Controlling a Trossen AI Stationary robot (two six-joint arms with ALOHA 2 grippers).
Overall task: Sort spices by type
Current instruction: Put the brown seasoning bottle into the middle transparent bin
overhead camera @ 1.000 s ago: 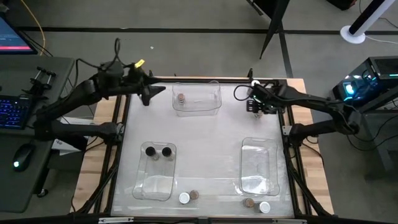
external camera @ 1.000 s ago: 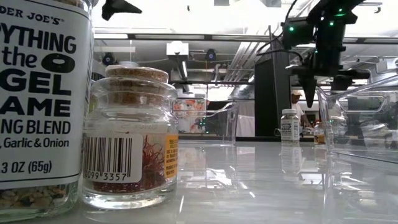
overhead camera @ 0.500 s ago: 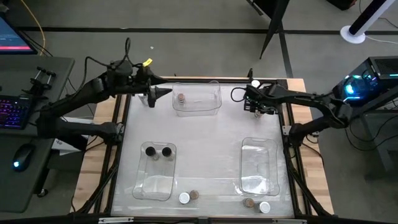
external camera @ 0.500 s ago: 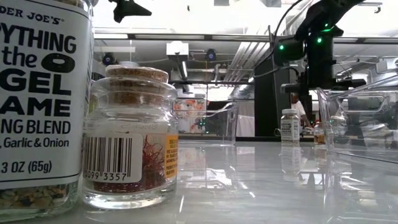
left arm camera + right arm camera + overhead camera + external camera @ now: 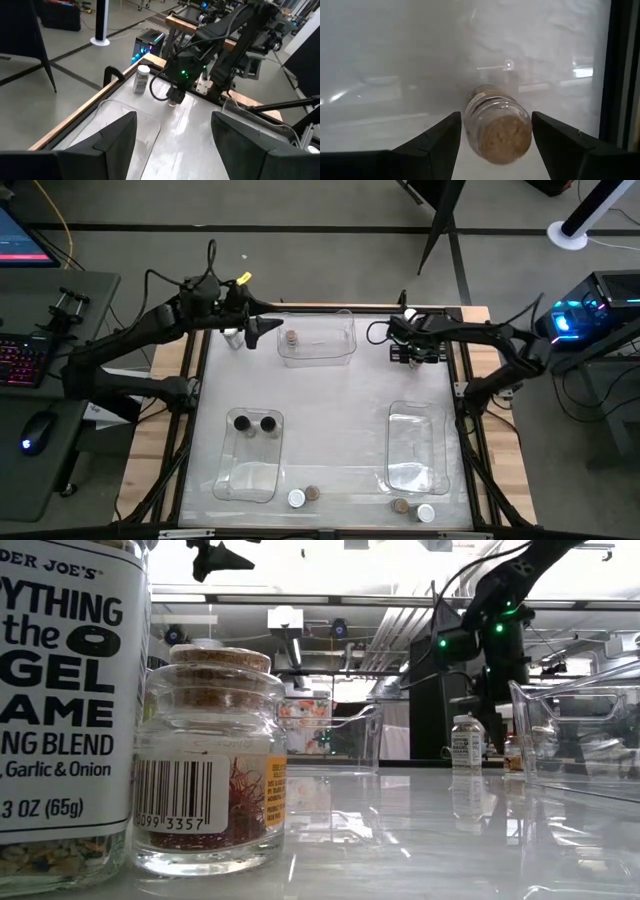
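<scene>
Probably calls for pinching the cork-lidded spice jar (image 5: 497,132), light, rigid, slick, breakable glass standing at the table's (image 5: 330,400) far right edge between the right gripper's (image 5: 496,115) wide, untouching fingers, across its straight sides below the lid, with the left gripper (image 5: 268,330) likewise spread, empty, beside the far bin (image 5: 318,358).

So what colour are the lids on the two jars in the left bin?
Black. Both jars sit in the left bin; the high view shows them best.
</scene>
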